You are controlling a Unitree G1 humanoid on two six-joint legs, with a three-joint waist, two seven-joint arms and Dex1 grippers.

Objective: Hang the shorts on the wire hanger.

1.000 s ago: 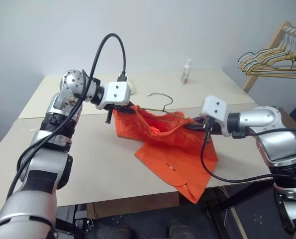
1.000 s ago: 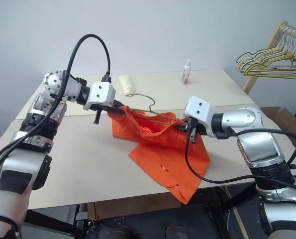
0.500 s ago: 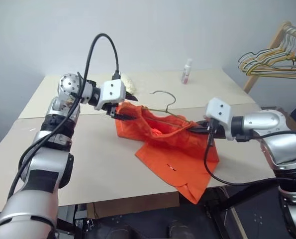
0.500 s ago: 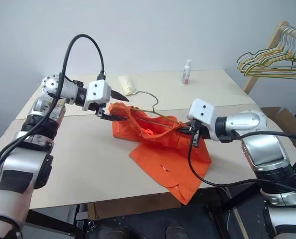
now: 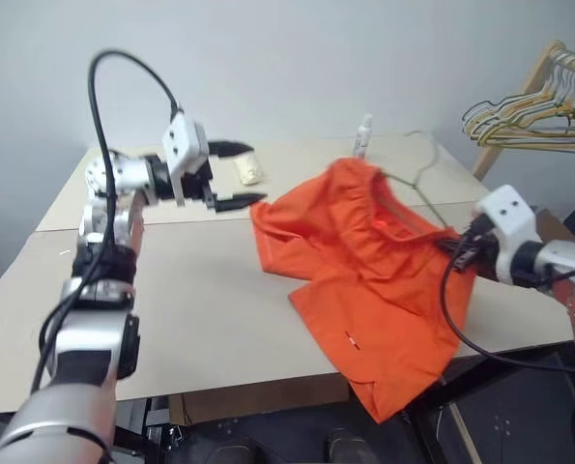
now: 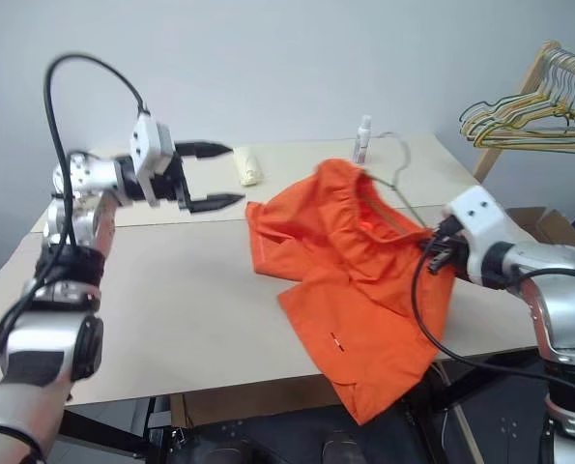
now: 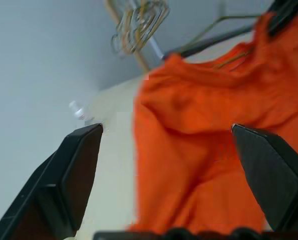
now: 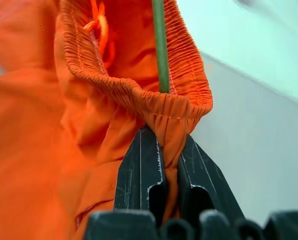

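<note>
Here, shorts pinched at the waistband in right gripper; left gripper wide, just beside.

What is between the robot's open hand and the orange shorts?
Nothing visible. The left hand is open above the table, with only a bare gap to the shorts. The right hand already pinches their waistband, with the wire hanger running through it.
</note>
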